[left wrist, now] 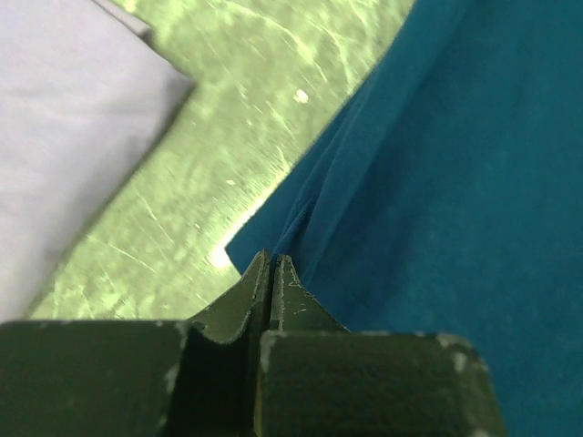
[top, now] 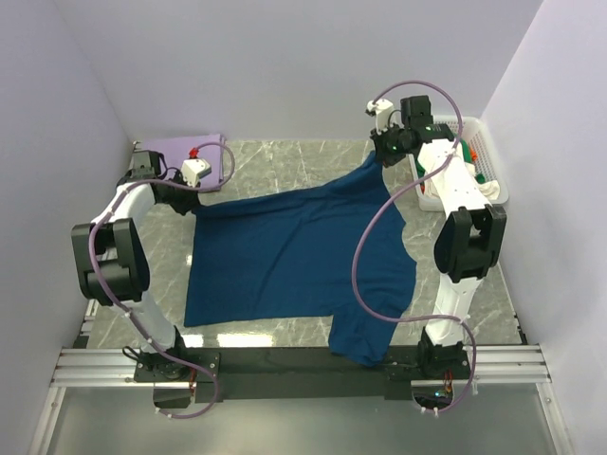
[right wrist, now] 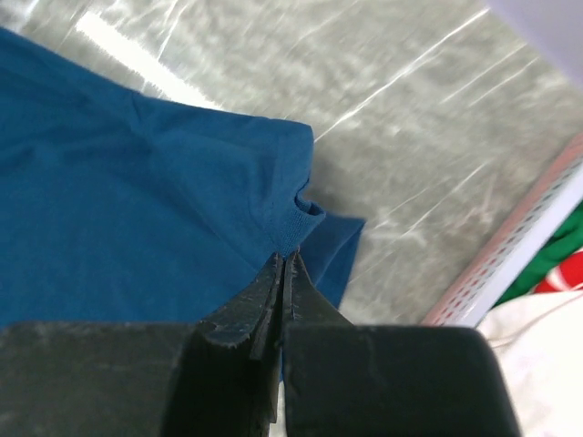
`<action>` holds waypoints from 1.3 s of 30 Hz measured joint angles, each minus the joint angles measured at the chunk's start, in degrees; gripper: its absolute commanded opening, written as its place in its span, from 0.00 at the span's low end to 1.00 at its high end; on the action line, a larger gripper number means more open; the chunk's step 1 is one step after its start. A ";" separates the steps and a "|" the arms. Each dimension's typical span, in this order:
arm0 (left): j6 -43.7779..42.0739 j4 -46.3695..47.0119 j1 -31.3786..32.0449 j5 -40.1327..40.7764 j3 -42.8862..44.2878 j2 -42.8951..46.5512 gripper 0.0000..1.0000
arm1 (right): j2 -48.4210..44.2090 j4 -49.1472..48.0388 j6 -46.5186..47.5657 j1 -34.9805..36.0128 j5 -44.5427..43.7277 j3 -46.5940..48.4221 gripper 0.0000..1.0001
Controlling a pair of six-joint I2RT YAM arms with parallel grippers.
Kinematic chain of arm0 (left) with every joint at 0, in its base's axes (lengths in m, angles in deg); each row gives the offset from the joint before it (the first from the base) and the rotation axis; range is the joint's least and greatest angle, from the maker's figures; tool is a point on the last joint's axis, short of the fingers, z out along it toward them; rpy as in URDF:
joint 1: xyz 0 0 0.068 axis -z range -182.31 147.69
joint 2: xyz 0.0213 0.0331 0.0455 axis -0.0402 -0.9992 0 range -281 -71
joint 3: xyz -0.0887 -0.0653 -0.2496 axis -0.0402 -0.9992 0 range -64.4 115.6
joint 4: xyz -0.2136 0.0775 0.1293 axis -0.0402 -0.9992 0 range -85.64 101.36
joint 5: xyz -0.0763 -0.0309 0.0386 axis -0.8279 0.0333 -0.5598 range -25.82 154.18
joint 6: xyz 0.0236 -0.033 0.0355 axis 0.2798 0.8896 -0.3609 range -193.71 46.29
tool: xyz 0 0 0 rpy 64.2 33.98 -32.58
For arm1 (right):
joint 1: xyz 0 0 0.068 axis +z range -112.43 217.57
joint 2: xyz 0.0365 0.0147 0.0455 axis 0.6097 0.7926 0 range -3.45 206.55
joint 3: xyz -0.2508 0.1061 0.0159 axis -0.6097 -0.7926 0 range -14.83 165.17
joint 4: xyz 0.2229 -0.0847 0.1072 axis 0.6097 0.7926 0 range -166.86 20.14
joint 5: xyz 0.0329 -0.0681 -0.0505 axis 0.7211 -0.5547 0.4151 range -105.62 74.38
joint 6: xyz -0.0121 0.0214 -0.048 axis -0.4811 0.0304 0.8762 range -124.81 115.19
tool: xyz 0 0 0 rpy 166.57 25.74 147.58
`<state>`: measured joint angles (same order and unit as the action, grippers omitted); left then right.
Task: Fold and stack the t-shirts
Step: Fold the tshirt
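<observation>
- Both arms reach to the far side of the table point(top: 285, 156), with the navy t-shirt point(top: 294, 256) strung between them.
- The left claw point(left wrist: 271, 266) is clenched, its jaws pressed together on a corner of the navy cloth. Creases in the fabric run straight into its tips.
- The right claw point(right wrist: 284, 262) is clamped just as hard, pinching a thick-seamed edge of the same shirt.
- The shirt is spread across the middle of the table, its far edge pulled into a slanting line from one claw to the other. One part droops over the near edge beside the right arm's base.
- The lavender t-shirt point(top: 180, 152) lies flat in the far left corner, near the left claw, with bare table showing between it and the navy cloth.
- The white basket point(top: 486, 166) sits at the far right, with green, red and white cloth inside.
- My read: this is the spreading step, getting the navy tee flat and square before the first fold.
- The next move calls for both claws travelling together with even tension to lower the far edge flat. Then they can let go. If one claw pulls harder than the other, the shirt skews.
</observation>
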<state>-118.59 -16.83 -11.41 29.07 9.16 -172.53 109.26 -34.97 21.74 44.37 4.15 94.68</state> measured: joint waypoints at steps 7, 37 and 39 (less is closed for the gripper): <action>-4.04 -2.40 -1.40 -1.36 -3.39 3.87 0.01 | -5.86 2.75 1.03 -0.07 1.62 -5.09 0.00; -13.99 -7.17 -2.49 0.50 -13.49 4.31 0.01 | -18.51 5.05 5.77 -0.66 8.41 -38.21 0.00; -14.01 -7.28 -2.47 0.50 -13.33 4.31 0.01 | -18.51 6.25 6.45 -0.72 8.50 -37.11 0.00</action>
<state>-132.60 -24.11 -13.88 29.57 -4.17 -168.23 90.75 -28.72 28.18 43.65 12.65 57.57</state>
